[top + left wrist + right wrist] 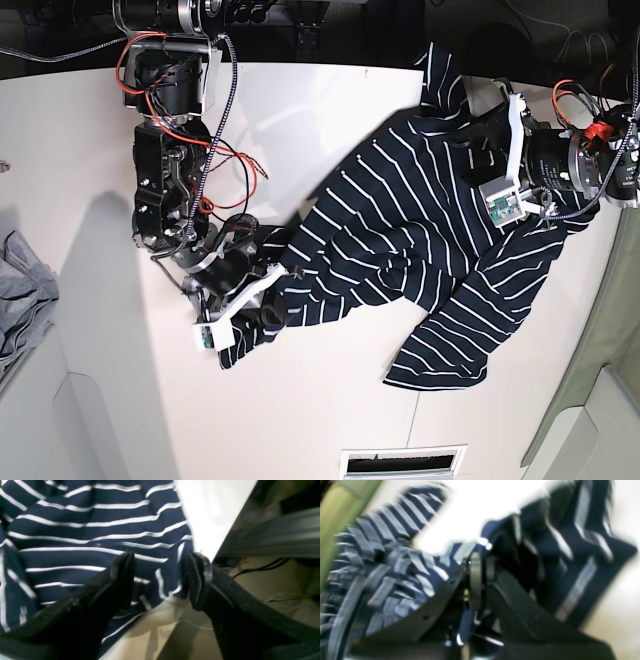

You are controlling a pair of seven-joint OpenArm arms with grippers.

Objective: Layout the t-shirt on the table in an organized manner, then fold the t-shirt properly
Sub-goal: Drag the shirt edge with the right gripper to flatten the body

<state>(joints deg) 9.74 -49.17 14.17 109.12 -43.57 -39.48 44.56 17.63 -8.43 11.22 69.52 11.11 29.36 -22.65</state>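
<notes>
Two hands worked the t-shirt [410, 240], which lay rumpled across the middle of the white surface [330, 100] in the base view. We saw its long axis run on a diagonal, from a bunched end at the lower left of the frame up to a narrow tip near the upper right, at the far edge of the surface. A broad flap spread toward the lower right, its stripes slanting. The cloth was creased, not flat.

Our right hand [262, 290] sat at the lower-left end of the shirt. In the right wrist view, though blurred, the right hand [481, 562] had its fingers pressed together on a fold of striped fabric, so it was pinching the t-shirt [402, 562].

Our left hand [485, 165] was at the upper right of the base view, over the shirt's upper part. In the left wrist view the left hand [160, 562] stood partly open, one finger over the striped t-shirt [87, 535], the other near the cloth's border beside the bare surface [210, 512]. It gripped nothing.

A grey cloth [22, 300] lay at the left edge, well apart from the shirt.
</notes>
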